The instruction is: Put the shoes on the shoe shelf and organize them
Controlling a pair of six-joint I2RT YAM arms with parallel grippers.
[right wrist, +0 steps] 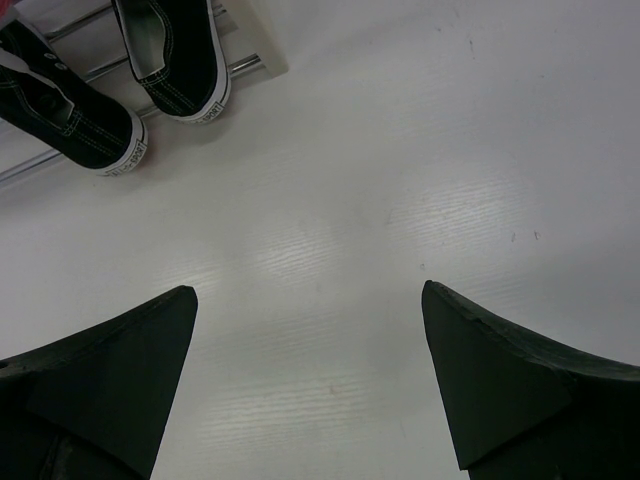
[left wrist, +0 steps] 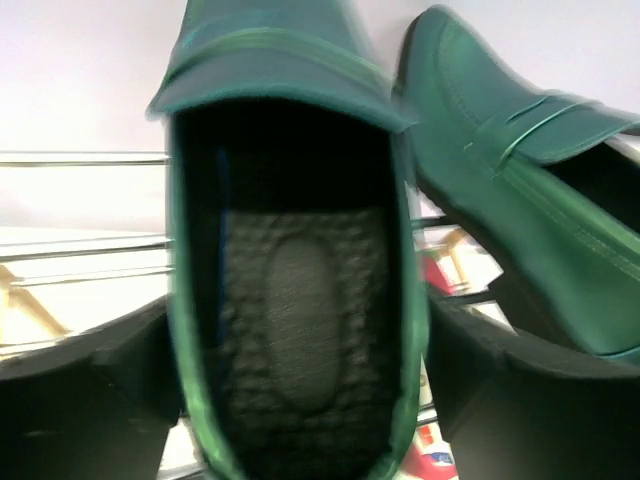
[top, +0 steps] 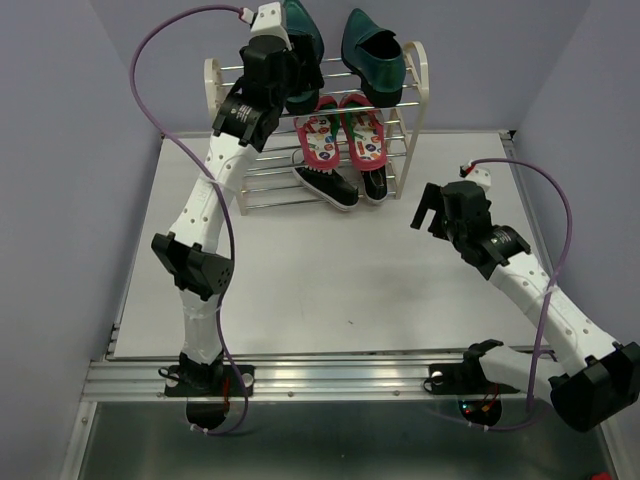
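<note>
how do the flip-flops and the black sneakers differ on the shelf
The flip-flops sit on a middle tier; the black sneakers sit lower down. The flip-flops have red straps and dotted white footbeds; the sneakers are black with white trim. Both pairs are on the shoe shelf.

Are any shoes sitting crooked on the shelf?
Yes. On the bottom tier of the shoe shelf, the left black sneaker lies slanted, toe pointing off sideways, while its partner points straight in. The pair isn't lined up.
</note>
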